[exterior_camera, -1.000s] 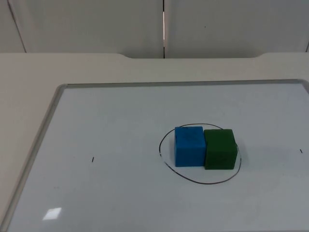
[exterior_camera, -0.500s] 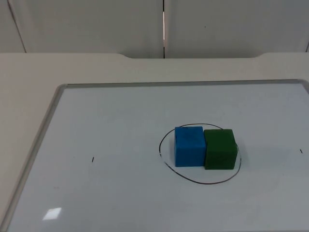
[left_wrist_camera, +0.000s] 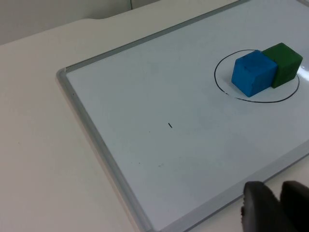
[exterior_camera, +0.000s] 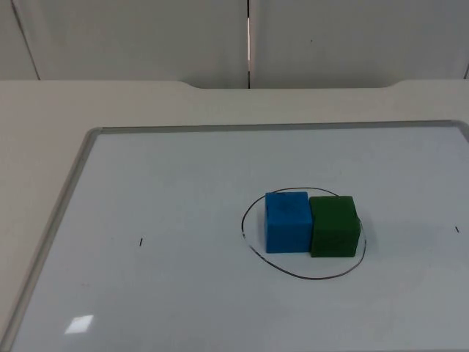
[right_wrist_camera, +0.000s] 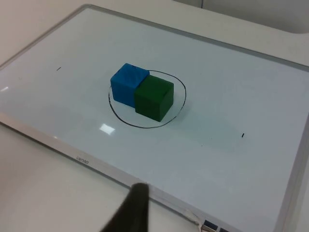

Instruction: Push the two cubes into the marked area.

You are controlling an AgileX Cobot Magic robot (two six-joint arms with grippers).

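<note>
**A:** Nearest the camera in the top view, bare whiteboard [exterior_camera: 183, 293], with a bright glare patch low at the left and its grey frame running along the left side. What's on it?

**B:** Two cubes, side by side and touching. The blue cube [exterior_camera: 287, 221] sits left, the green cube [exterior_camera: 334, 226] right. Both are plain, matte, sharp-edged blocks of about the same size, flat on the board.

**A:** And the marked area?

**B:** A thin black hand-drawn oval [exterior_camera: 308, 276] loops around the pair. Both cubes stand inside it; the green one's right side is very close to the line, and from above I can't tell if it touches.

**A:** Room around them?

**B:** Plenty. Open white surface on every side, with a tiny black tick [exterior_camera: 140, 241] well off to the left and another [exterior_camera: 456, 229] near the right edge. The far frame edge lies well behind the cubes, then beige table [exterior_camera: 44, 132], then the grey partition wall [exterior_camera: 146, 37].

**A:** Grippers?

**B:** The left gripper [left_wrist_camera: 280, 205] hangs off the board past its frame, its two dark fingertips close together with a narrow gap between them. The right gripper [right_wrist_camera: 133, 212] is likewise off the board's near edge, well apart from the cubes; whether it's spread or pressed together, I can't tell.
</note>
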